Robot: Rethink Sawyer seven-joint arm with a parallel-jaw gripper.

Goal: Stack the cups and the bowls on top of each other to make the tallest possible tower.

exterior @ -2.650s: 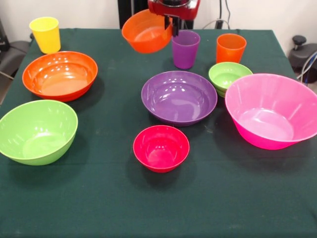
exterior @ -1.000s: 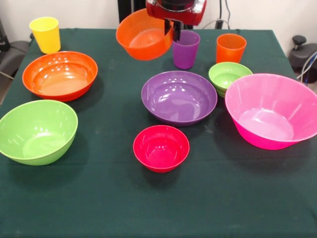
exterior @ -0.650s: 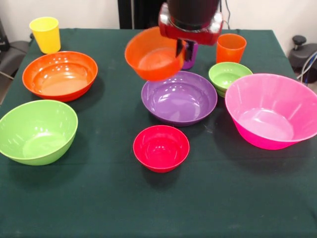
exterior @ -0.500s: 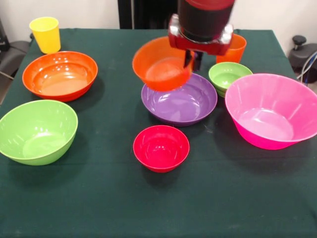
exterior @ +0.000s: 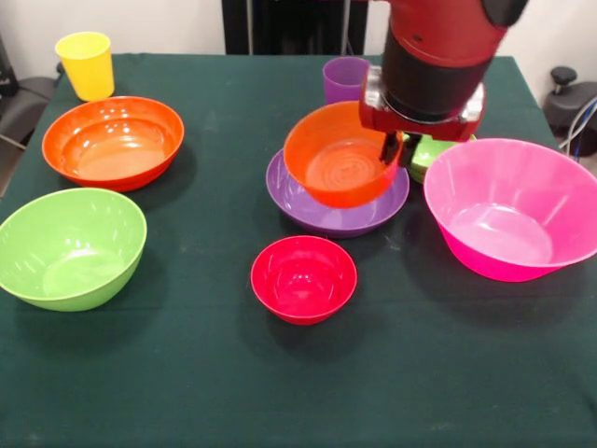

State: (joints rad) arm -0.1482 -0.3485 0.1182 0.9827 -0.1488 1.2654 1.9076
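Observation:
My gripper (exterior: 390, 149) is shut on the right rim of the small orange bowl (exterior: 338, 166) and holds it in the air above the purple bowl (exterior: 308, 205). The small red-magenta bowl (exterior: 303, 278) stands empty on the cloth in front of it. The small green bowl (exterior: 431, 151) is mostly hidden behind the arm. The purple cup (exterior: 343, 79) stands at the back, the yellow cup (exterior: 86, 64) at the back left. The orange cup is hidden by the arm.
A large orange bowl (exterior: 113, 141) and a large lime green bowl (exterior: 70, 247) stand on the left. The huge pink bowl (exterior: 513, 206) stands on the right, close to the arm. The table has a dark green cloth (exterior: 187, 373).
The gripper has carried the small orange bowl from the back of the table forward and to the right, and lower, to above the purple bowl. The other things have not moved.

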